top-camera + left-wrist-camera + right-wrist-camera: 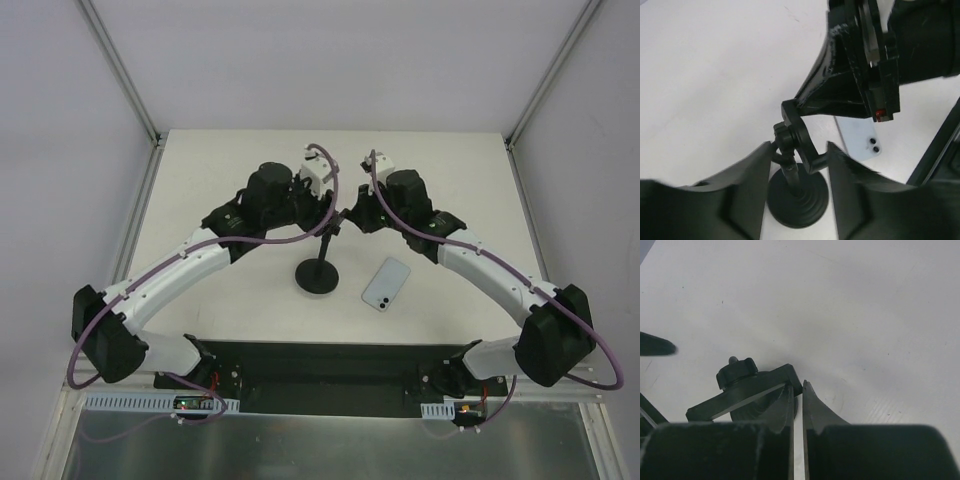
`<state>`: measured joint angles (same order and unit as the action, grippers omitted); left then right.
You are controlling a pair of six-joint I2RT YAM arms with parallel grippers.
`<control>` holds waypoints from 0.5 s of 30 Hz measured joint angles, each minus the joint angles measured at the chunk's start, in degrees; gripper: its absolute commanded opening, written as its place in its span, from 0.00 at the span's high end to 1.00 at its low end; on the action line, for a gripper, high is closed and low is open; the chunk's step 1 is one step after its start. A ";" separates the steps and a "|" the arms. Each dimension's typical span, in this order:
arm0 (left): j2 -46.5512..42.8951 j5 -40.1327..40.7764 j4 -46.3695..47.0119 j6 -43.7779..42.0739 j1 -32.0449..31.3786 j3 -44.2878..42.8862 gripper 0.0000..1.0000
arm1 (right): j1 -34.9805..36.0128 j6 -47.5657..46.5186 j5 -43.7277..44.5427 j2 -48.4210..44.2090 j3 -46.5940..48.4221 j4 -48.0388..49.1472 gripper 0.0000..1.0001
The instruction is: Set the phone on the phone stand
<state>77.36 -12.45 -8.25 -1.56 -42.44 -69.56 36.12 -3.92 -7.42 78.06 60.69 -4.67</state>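
While the phone [386, 284] lies flat, the left end effector [796, 165] gapes around the phone stand [319, 272] and the right end effector [797, 405] pinches its bracket.

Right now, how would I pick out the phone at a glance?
Start at the white table in the top view and find the black phone stand near its middle, where both arms meet. Just right of its round base lies the phone, flat and tilted, pale back up: the only light, slim rectangle among black parts.
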 measured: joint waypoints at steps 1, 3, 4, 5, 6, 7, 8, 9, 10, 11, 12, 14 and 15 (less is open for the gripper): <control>-1.14 1.16 -0.22 1.38 0.35 0.20 0.41 | -0.07 0.33 0.17 0.37 0.55 -0.44 0.80; -5.31 3.39 -0.28 5.31 1.40 1.53 0.33 | 0.00 1.31 0.33 0.81 1.46 -1.79 0.48; -7.80 4.04 -0.31 6.78 1.97 2.43 0.32 | 0.09 1.81 0.33 0.87 1.75 -2.62 0.40; -10.29 4.24 -0.39 8.20 2.54 3.23 0.31 | 0.26 2.84 0.13 0.98 2.03 -3.58 0.33; -12.55 4.39 -0.42 9.46 3.04 3.87 0.30 | 0.37 3.74 -0.07 1.09 2.25 -4.44 0.17; -14.32 4.44 -0.48 10.34 3.23 4.31 0.29 | 0.70 4.57 -0.31 1.14 2.56 -5.57 0.11; -15.91 4.17 -0.39 11.34 3.54 4.79 0.29 | 1.25 5.40 -0.24 1.16 2.93 -6.71 0.01; -17.29 3.98 -0.35 12.13 3.54 5.27 0.28 | 1.86 6.10 -0.07 1.14 3.39 -7.72 0.03; -18.01 3.72 -0.20 12.66 3.54 5.66 0.27 | 2.45 6.62 0.11 1.14 3.85 -8.61 0.04; -18.62 3.41 -0.13 13.14 3.54 6.21 0.27 | 3.32 7.02 0.63 1.11 4.68 -10.08 0.04; -18.95 2.97 -0.15 13.64 3.54 6.88 0.26 | 4.20 7.63 1.42 1.07 5.81 -11.80 0.04; -18.93 2.05 -0.28 14.40 3.54 8.00 0.25 | 5.29 9.35 3.52 0.46 7.48 -14.14 0.04; -18.86 1.40 -0.63 14.67 3.54 8.61 0.24 | 5.66 10.54 5.70 -0.44 7.89 -15.63 0.04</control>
<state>58.50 -11.05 -8.88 13.10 -38.89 -60.95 41.78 6.61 -1.72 77.62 68.58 -20.29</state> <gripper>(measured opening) 0.741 0.963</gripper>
